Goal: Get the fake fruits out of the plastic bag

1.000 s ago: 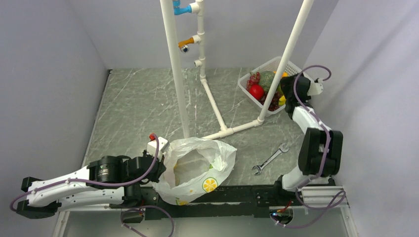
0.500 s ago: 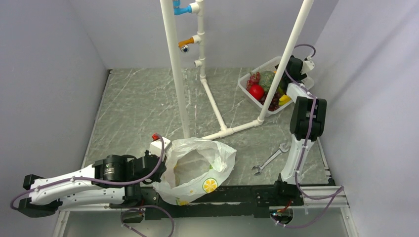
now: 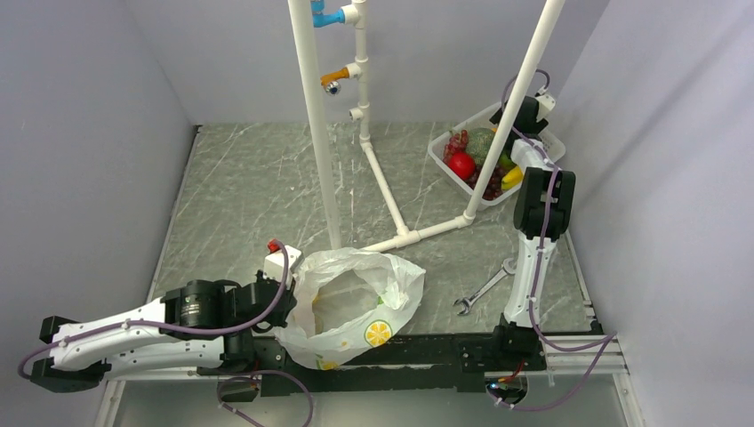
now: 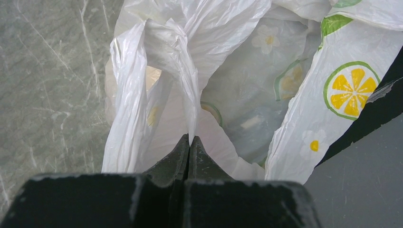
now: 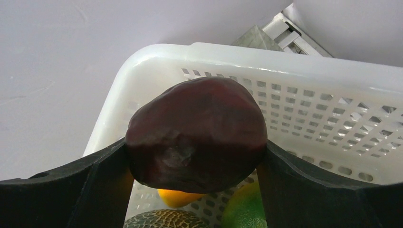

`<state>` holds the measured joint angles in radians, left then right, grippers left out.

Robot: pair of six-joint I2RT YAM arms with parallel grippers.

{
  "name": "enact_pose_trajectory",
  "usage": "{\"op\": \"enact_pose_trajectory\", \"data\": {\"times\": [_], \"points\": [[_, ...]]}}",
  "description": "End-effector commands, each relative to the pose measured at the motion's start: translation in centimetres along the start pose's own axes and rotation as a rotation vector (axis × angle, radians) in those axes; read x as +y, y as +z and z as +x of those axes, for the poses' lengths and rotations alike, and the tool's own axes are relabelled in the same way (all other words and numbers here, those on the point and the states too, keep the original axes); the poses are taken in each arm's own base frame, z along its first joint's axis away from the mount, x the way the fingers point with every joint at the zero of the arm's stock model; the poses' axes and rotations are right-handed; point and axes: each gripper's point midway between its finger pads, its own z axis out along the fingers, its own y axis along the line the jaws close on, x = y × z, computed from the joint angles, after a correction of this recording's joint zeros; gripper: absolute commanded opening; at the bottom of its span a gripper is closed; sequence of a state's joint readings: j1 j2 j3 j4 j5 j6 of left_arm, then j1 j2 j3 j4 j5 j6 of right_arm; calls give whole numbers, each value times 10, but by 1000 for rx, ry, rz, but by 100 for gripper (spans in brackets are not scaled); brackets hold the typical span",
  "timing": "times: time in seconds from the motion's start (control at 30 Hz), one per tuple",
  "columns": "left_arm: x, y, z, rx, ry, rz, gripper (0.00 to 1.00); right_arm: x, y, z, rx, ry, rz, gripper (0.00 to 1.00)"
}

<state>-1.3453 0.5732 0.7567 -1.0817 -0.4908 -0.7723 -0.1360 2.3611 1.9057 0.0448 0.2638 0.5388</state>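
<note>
Swung the right hand (image 5: 196,159) within the last second from the near right side of the white basket (image 5: 237,50) to above its far corner, with the forearm drawn up almost straight. Kept a dark red round fruit (image 5: 197,130) gripped between widely spread fingers, hanging just over the basket's inside, above a netted melon (image 5: 164,219) and a yellow-orange fruit (image 5: 178,197). Left the left hand (image 4: 188,142) where it was, pinched fully closed on a fold of the plastic bag (image 4: 223,42), the bag resting at the near edge of the table (image 3: 249,196) with its mouth propped open. Found no fruit inside the bag from above or from the left wrist, only printed film; could not rule out something hidden under the folds. Already placed in the basket: a red apple (image 3: 461,165) and a banana (image 3: 511,178). Judged the carry nearly finished, with only the release of this fruit outstanding, possibly the last one.
</note>
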Motion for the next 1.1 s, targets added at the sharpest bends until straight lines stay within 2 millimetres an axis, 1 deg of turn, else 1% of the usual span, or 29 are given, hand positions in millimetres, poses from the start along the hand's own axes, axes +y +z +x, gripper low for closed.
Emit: {"op": "enact_pose_trajectory", "data": {"times": [0.0, 0.17, 0.23, 0.27, 0.37, 0.47, 0.63, 0.73, 0.83, 0.87, 0.93, 1.03, 1.07], "points": [[-4, -4, -10, -20, -11, 2, 0, 12, 5, -7, -25, -93, -26, 43], [-4, -4, -9, -20, -15, 4, 0, 19, 9, 5, 10, -146, -24, 64], [-4, -5, -10, -25, -18, 5, 0, 22, 8, 5, 8, -160, -28, 74], [-3, -6, -10, -27, -20, 5, 0, 24, 8, 3, 5, -168, -28, 79], [-3, -6, -10, -33, -24, 9, 0, 30, 4, -4, -6, -183, -30, 86], [-3, -7, -11, -37, -26, 12, 0, 35, -4, -19, -26, -182, -22, 98], [-4, -7, -11, -37, -23, 16, 0, 34, -16, -39, -45, -206, 35, 99], [-4, -8, -11, -40, -25, 22, 0, 30, -30, -56, -63, -200, 76, 99], [-5, -9, -11, -45, -26, 30, 0, 33, -43, -69, -77, -207, 75, 99], [-5, -9, -11, -47, -25, 34, 0, 33, -49, -72, -69, -206, 89, 99], [-6, -10, -12, -51, -27, 40, 0, 27, -68, -72, -42, -179, 131, 99], [-5, -9, -12, -50, -25, 36, 0, 22, -104, -65, -29, -104, 151, 99], [-5, -9, -12, -47, -22, 34, 0, 17, -117, -58, -29, -78, 162, 99]]}}
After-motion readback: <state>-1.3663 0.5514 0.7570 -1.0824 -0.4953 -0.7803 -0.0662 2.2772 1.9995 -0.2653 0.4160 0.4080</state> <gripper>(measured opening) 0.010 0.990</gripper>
